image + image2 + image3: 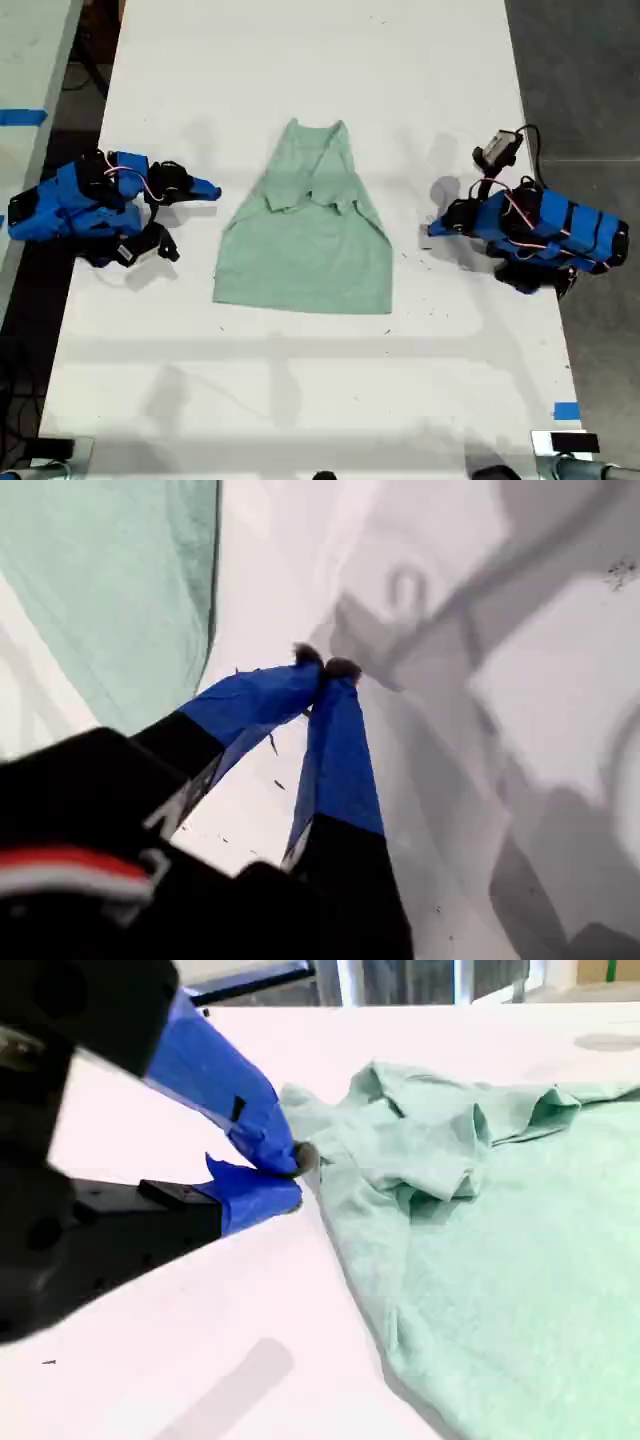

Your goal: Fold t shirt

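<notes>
1. My first gripper (325,665) has its blue fingers (340,760) pressed together at their dark tips, with nothing between them. They hover over bare white worktop (560,710).
2. In the exterior view my first gripper (432,229) lies at middle right, pointing towards the picture's left. It is near the t shirt (305,250) but clear of its edge.
3. My second gripper (295,1175) also has its blue fingers (215,1070) closed tip to tip, holding nothing. The tips hover a little short of the edge of the t shirt (500,1260), beside the rumpled sleeve folds. They do not touch the cloth.
4. In the exterior view my second gripper (213,190) lies at middle left, pointing towards the picture's right, just beside the shirt's slanting edge.
5. The pale green t shirt lies flat at the centre of the worktop (300,60). Its neck points to the top of the exterior view, both sleeves are folded inward over the chest, and the hem is spread wide below.
6. A piece of blue tape (565,410) is stuck to the worktop at the lower right of the exterior view.
</notes>
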Available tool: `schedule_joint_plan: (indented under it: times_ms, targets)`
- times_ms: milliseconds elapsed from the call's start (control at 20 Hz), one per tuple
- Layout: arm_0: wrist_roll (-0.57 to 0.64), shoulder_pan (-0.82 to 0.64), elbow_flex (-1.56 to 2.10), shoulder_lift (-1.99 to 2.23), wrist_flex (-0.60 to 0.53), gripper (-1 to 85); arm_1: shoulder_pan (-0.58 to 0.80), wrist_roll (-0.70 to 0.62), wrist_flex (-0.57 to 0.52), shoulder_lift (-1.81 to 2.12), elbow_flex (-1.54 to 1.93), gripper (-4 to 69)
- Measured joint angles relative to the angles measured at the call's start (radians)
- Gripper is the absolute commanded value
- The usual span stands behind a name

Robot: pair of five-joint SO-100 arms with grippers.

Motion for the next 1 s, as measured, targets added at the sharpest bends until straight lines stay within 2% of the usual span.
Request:
schedule_joint_plan:
  times_ms: [300,550,700,800,850,900,950,1000]
  targets:
    - [-0.124,-0.074,0.012,0.000,0.015,-0.2,0.034,0.006,0.000,0.000,0.005,1.8]
    - [-0.132,-0.071,0.012,0.000,0.023,-0.2,0.041,0.066,0.000,0.000,0.005,0.3]
    - [-0.140,-0.011,0.012,0.000,0.031,-0.2,0.041,0.114,0.000,-0.012,0.003,0.3]
    - [-0.140,-0.018,0.012,0.000,0.031,-0.2,-0.017,0.187,-0.012,-0.158,-0.072,0.7]
    - [-0.140,-0.018,0.012,0.000,0.031,-0.2,-0.080,0.242,-0.043,-0.278,-0.140,8.6]
    - [-0.137,-0.009,0.012,0.000,0.031,-0.2,-0.150,0.293,-0.094,-0.410,-0.213,19.7]
    - [-0.132,0.005,0.012,0.000,0.031,-0.2,-0.215,0.327,-0.158,-0.545,-0.284,26.9]
    - [-0.129,0.015,0.012,0.000,0.031,-0.2,-0.261,0.350,-0.213,-0.664,-0.351,31.2]
